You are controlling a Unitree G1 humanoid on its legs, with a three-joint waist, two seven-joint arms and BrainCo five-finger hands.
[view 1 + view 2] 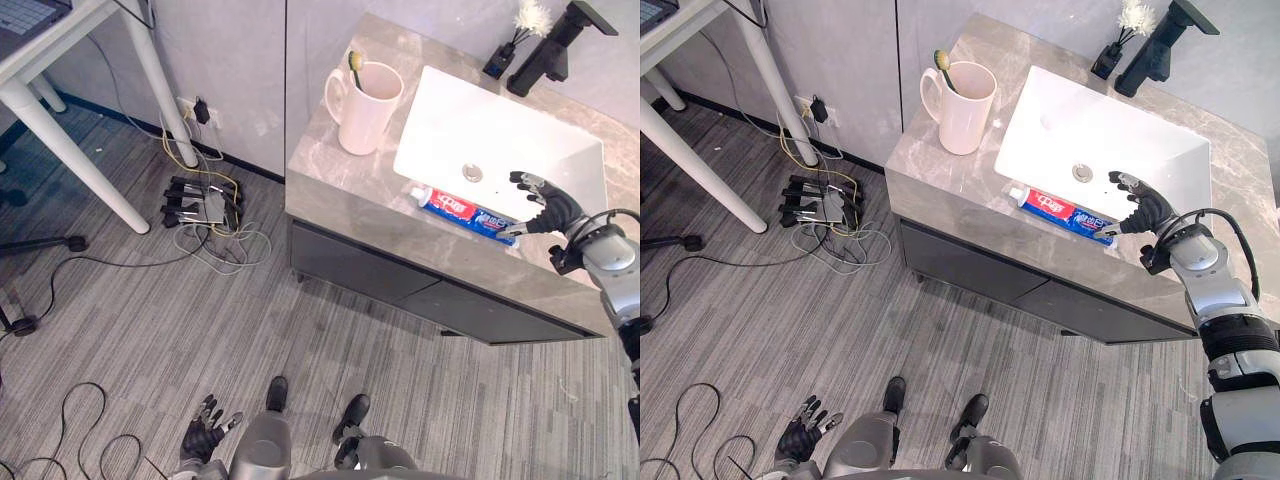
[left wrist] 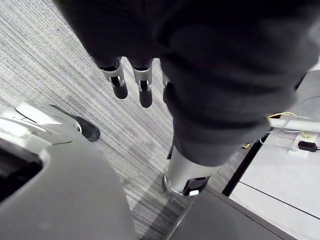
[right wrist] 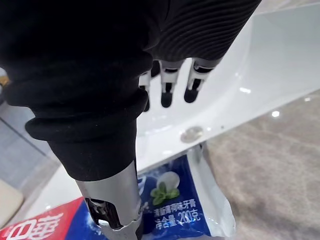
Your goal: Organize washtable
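left hand (image 1: 201, 437) hangs low, fingers loose. right hand (image 1: 548, 205) is open over the toothpaste (image 1: 462, 210), maybe touching it; it should grab the tail end firmly.

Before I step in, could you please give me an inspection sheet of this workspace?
Surface: grey counter around a white sink.
Job's things: toothpaste tube lying on the counter before the sink; toothbrush standing in the mug.
Clutter: nothing seen.
Hands: right hand open over the tube's tail; left hand open, low near the floor.
Cables: power strip and loose wires on the floor.
Surroundings: black faucet, small vase, white table legs.
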